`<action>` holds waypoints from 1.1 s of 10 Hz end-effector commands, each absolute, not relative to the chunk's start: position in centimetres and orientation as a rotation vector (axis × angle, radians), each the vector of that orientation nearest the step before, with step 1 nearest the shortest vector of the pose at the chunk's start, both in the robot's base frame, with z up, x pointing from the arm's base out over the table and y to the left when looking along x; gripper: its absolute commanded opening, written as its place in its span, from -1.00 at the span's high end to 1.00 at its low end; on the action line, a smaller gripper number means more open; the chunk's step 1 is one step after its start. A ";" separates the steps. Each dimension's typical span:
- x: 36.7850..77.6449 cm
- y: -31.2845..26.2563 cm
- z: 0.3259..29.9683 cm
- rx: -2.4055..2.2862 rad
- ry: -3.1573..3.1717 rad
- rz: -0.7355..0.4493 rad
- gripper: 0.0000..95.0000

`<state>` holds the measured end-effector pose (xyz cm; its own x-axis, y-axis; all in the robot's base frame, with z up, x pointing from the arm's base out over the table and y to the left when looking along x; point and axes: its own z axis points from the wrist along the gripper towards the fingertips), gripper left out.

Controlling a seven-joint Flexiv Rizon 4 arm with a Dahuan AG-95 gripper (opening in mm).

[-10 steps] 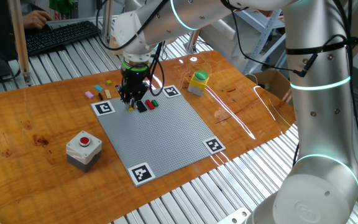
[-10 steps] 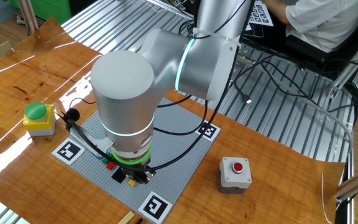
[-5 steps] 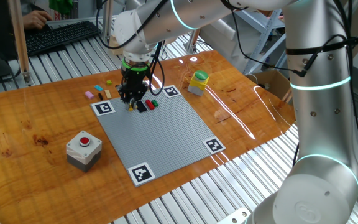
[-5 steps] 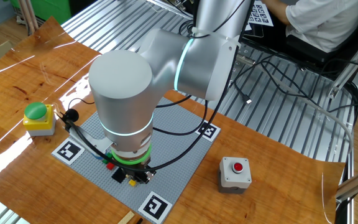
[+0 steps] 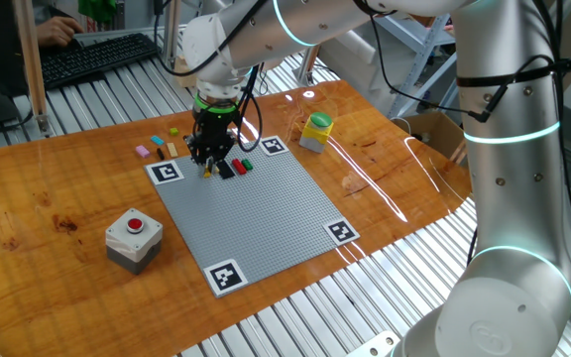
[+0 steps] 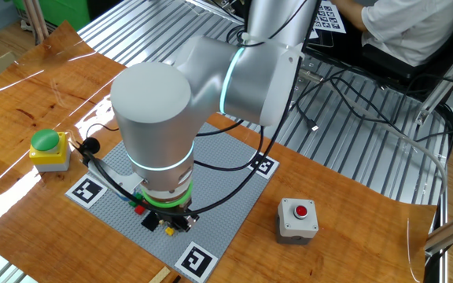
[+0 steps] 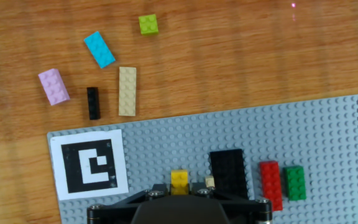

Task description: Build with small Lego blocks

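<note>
My gripper [image 7: 179,186] stands low over the far-left part of the grey baseplate [image 7: 328,137], shut on a small yellow Lego block [image 7: 179,179] that sits at plate level. Just right of it on the plate are a black block [image 7: 227,173], a red one [image 7: 270,183] and a green one [image 7: 294,182]. Loose on the wood beyond the plate lie pink [image 7: 53,86], blue [image 7: 99,49], tan [image 7: 127,91], thin black [image 7: 92,102] and lime [image 7: 148,24] blocks. From one fixed view the gripper [image 5: 206,165] hangs at the plate's far corner; the other fixed view mostly hides it behind the arm.
A yellow box with a green button [image 5: 316,131] stands beyond the plate's right corner. A grey box with a red button [image 5: 133,238] sits on the wood to the plate's left. Black-and-white marker squares [image 7: 89,165] occupy the plate's corners.
</note>
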<state>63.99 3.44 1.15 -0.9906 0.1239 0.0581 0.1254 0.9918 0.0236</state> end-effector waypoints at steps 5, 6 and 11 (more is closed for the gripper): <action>63.9 3.4 0.9 -0.180 -3.084 -0.037 1.00; 63.9 3.4 0.9 -0.180 -3.084 -0.036 1.00; 63.8 3.3 1.0 -0.191 -3.082 -0.026 1.00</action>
<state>63.76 3.32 0.98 -0.9910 0.1220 0.0554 0.1230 0.9923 0.0157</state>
